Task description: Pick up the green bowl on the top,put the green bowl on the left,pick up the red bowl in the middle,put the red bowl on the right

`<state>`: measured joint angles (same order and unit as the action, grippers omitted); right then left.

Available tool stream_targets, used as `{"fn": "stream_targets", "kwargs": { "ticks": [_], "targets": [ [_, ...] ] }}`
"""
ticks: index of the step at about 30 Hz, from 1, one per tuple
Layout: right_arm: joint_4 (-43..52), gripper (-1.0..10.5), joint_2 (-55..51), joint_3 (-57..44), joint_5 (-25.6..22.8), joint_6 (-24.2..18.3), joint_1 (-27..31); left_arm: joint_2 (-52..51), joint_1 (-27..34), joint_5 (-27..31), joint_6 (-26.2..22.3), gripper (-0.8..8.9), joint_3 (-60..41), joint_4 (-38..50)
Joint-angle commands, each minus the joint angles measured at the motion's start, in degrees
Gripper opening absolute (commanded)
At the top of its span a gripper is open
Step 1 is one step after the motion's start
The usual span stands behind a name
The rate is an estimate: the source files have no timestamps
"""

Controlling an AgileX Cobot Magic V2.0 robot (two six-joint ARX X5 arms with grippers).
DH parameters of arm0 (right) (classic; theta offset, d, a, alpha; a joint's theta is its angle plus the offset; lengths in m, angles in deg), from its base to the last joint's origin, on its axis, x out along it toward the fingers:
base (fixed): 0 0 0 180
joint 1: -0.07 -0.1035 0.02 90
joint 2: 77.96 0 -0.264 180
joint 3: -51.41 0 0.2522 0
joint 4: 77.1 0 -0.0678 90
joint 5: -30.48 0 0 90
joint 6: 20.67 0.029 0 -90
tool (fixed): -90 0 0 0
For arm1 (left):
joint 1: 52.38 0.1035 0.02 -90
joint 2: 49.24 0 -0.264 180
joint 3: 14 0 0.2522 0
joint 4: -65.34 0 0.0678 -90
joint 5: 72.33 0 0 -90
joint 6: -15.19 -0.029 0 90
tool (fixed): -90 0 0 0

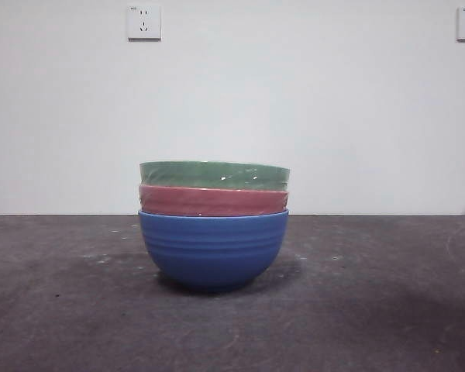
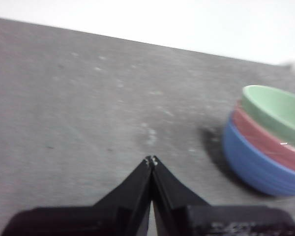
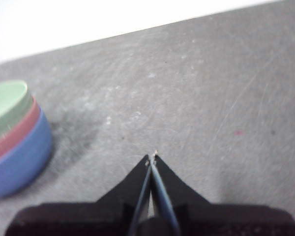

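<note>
Three bowls stand nested in one stack at the table's middle. The green bowl (image 1: 214, 175) is on top, the red bowl (image 1: 213, 201) is in the middle, and a blue ribbed bowl (image 1: 213, 249) is at the bottom. The stack also shows in the left wrist view, with the green bowl (image 2: 278, 109) above the red bowl (image 2: 265, 140), and in the right wrist view, green bowl (image 3: 7, 105) above red bowl (image 3: 14, 132). My left gripper (image 2: 151, 160) is shut and empty, off to one side of the stack. My right gripper (image 3: 152, 158) is shut and empty on the other side.
The dark grey table (image 1: 372, 310) runs back to a white wall with two sockets (image 1: 143, 22). Bare tabletop lies on both sides of the stack. Neither arm shows in the front view.
</note>
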<state>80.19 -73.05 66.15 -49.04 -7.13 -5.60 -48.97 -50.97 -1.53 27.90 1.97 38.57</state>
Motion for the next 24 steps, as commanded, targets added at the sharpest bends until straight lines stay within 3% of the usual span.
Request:
{"fn": "stream_targets", "kwargs": {
  "ticks": [1, 7, 10, 14, 18, 24],
  "targets": [
    [0.4, 0.0, 0.0, -0.5, 0.0, 8.8, 0.0, -0.1, 0.2, -2.0, 4.2, -0.04, -0.9, 0.2],
    [0.3, 0.0, 0.0, -0.5, -0.1, 11.1, 0.0, -0.1, 0.2, -1.8, 11.7, -0.06, -0.4, 3.3],
    [0.2, 0.0, 0.0, -0.5, -0.1, 11.2, 0.0, 0.0, 0.2, -1.8, 12.9, -0.06, 1.2, 3.5],
    [1.1, 0.0, 0.0, 0.0, 0.7, 15.2, 0.0, 1.2, 0.2, -1.8, 12.8, -0.06, 5.0, 2.6],
    [1.1, -0.1, 0.0, 3.5, 3.0, 15.6, 0.0, 6.5, 0.2, -1.8, 12.4, -0.06, 11.2, 0.5],
    [-2.0, -0.1, 4.0, 13.4, 2.5, 15.1, 0.0, 20.3, 0.1, -2.4, 5.8, -0.06, 22.4, -2.0]
  ]
}}
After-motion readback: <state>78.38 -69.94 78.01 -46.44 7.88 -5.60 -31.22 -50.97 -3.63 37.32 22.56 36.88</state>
